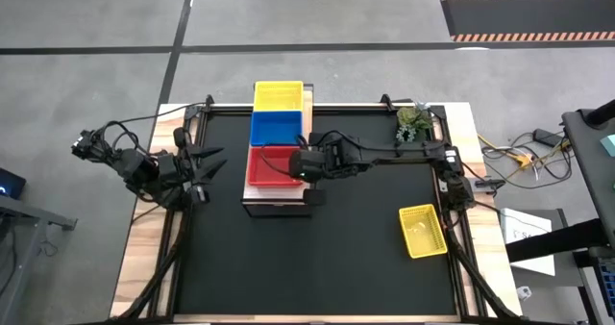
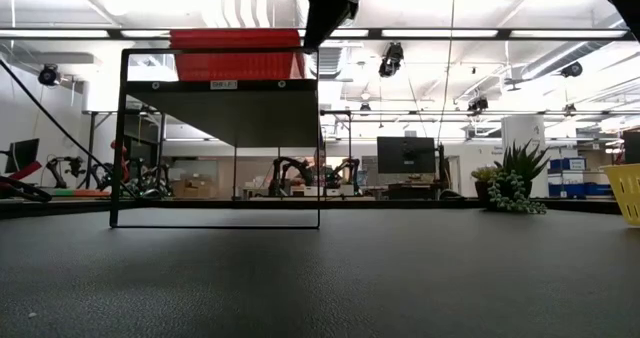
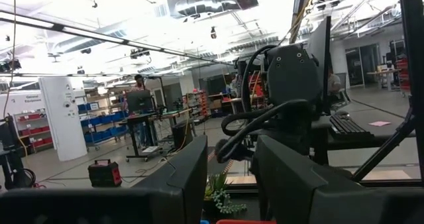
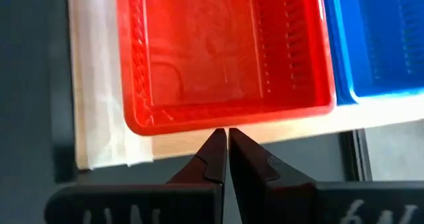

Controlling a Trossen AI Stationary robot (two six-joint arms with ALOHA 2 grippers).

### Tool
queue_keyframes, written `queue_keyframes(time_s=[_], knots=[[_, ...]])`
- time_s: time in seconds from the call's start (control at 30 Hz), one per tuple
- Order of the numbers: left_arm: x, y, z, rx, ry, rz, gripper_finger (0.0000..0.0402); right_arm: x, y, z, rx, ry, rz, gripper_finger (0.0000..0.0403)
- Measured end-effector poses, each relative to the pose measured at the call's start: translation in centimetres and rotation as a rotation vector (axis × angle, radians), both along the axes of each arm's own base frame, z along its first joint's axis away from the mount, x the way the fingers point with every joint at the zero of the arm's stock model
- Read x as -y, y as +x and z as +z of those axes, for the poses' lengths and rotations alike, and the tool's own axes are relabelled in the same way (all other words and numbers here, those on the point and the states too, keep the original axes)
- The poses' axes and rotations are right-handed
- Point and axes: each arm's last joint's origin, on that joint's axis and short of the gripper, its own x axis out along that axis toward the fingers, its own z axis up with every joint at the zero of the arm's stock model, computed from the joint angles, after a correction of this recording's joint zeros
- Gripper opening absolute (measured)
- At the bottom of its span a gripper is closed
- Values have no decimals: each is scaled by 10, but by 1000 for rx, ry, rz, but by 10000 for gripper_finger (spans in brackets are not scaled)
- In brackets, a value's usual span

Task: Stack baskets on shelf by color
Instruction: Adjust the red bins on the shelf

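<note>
**Reaching for the last yellow basket**

Handling these baskets, expect light, thin mesh plastic that flexes a little and slides easily on a smooth top, so pinch a rim wall rather than the floor. The stray yellow basket lies on the black table near its right edge, well apart from the shelf. One of its walls is your likely hold; squeeze gently, since the mesh could buckle or slip.

On the shelf you have a yellow stack at the far end, a blue stack in the middle and a red stack at the near end, side by side.

Your right pincer hangs just off the rim of the red stack, over the shelf's edge, fingers pressed together and gripping nothing. The stray basket is well apart from it, back toward the right arm's base.

Your left pincer waits beside the shelf's left side, fingers spread and empty.
</note>
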Motion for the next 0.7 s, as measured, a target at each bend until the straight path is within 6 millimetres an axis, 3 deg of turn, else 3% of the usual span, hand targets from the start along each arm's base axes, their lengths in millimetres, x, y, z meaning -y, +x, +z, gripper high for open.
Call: queue_keyframes(time_s=[0.5, 0.7], knots=[[0, 0, 0, -1, 0, 0, 118, 0, -2, 2, -1, 2, -8, 9], [0, 0, 0, -1, 0, 0, 118, -1, -20, 22, 24, 38, -36, 9]])
